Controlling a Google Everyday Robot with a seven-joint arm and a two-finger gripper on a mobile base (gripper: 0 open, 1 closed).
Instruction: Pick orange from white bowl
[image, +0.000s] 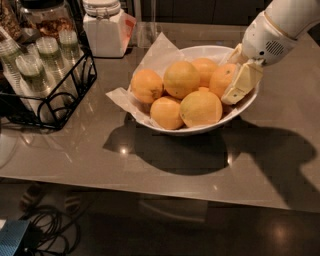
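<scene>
The white bowl (200, 131) stands on the table, lined with crinkled white paper and holding several round fruits. The orange (219, 80), deeper in colour than the paler ones, lies at the bowl's right side. My gripper (230, 75) reaches in from the upper right on a white arm. Its cream fingers (241, 82) straddle the orange: one lies against the near right side, the other shows behind it by the far rim. The orange rests in the bowl among the other fruits.
A black wire basket (47, 107) with several lidded cups stands at the left. A white lidded jar (105, 27) and a glass jar (42, 17) stand at the back left. The table's front edge (150, 185) runs below, with cables on the floor.
</scene>
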